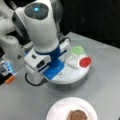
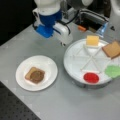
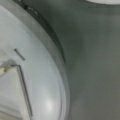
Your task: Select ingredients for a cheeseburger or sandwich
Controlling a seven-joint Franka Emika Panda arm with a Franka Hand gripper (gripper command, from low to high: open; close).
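On the white paper plate (image 2: 23, 63) lies the sandwich: a tan bread square (image 2: 29, 73) with the brown patty (image 2: 37, 76) on top. In the other front view the patty (image 1: 77, 115) shows at the bottom. The white divided tray (image 2: 75, 62) holds the other ingredients: yellow cheese (image 2: 92, 40), a second bread square (image 2: 112, 49), green lettuce (image 2: 113, 70) and a red disc (image 2: 91, 77). My gripper (image 2: 64, 43) hangs over the table just off the tray's left rim, nearest the cheese. The wrist view shows part of the tray, bare table and the plate's edge.
An orange object (image 2: 81, 28) and a blue-lit device (image 2: 102, 30) sit behind the tray near the arm's base. A black perforated surface (image 2: 15, 107) borders the grey table (image 2: 62, 100) at the lower left. The arm's body (image 1: 42, 32) covers the tray's left half in a front view.
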